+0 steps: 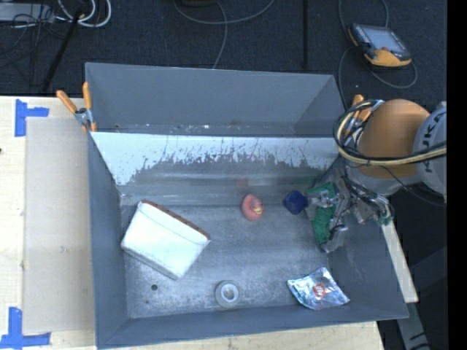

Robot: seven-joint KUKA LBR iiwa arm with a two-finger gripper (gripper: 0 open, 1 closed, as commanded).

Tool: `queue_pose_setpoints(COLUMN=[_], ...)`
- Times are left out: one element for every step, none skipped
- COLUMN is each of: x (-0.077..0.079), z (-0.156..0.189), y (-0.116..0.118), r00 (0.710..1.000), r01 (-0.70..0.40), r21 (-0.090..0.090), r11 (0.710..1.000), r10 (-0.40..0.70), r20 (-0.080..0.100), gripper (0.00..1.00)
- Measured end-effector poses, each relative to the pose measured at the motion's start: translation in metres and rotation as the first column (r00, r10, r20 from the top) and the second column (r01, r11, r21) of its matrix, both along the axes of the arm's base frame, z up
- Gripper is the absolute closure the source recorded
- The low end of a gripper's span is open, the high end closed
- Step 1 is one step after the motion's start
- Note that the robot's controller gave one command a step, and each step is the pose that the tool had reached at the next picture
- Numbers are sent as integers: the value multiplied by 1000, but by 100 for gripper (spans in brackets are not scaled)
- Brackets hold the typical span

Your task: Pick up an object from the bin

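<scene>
My gripper (334, 228) hangs low over the right side of the bin, under the arm's orange cover. A green thing (319, 219) stands right against its left side, partly hidden by it; whether it is held cannot be made out. Just left of that lies a small dark blue lump (294, 201). A pink ball (252, 207) rests further left, near the bin's middle. A crinkled silver-blue packet (317, 289) lies below the gripper, by the front wall.
A white block with a brown edge (165, 240) lies tilted at the bin's left. A small clear tape ring (228, 292) sits at the front middle. The bin's sloping right wall is close beside the gripper.
</scene>
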State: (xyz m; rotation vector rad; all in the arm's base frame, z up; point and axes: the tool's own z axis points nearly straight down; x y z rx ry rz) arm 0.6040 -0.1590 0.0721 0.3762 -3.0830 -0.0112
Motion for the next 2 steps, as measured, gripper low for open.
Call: queue_pose_setpoints(x=[-26, -55], z=[110, 178], y=[19, 26], r00=[999, 999], r01=[16, 7], r21=[-4, -4], r11=[1000, 1000], r10=[-16, -7], r20=[44, 42], gripper=[100, 100])
